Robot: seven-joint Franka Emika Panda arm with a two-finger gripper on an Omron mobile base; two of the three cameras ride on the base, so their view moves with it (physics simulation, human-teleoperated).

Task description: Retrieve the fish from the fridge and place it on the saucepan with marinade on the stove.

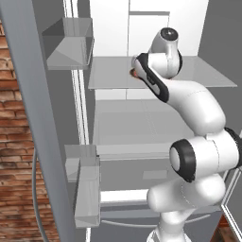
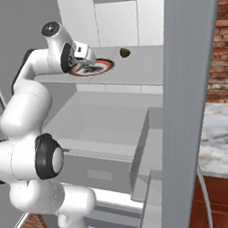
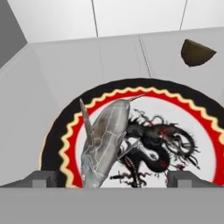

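fish lies on plate, plate on fridge upper shelf. dark lump on same shelf, behind plate, apart from it. gripper over plate's near edge.

No text, label, brand, number or sign can be read anywhere. The plate at the centre of the hand view bears only a black dragon-like drawing, no letters.

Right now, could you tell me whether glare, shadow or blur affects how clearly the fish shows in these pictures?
Hand view: fish sharp, evenly lit, no glare, on the patterned plate. Right base view: arm hides a small part of the plate; fish not discernible. Left base view: flat light, soft shelf shading.
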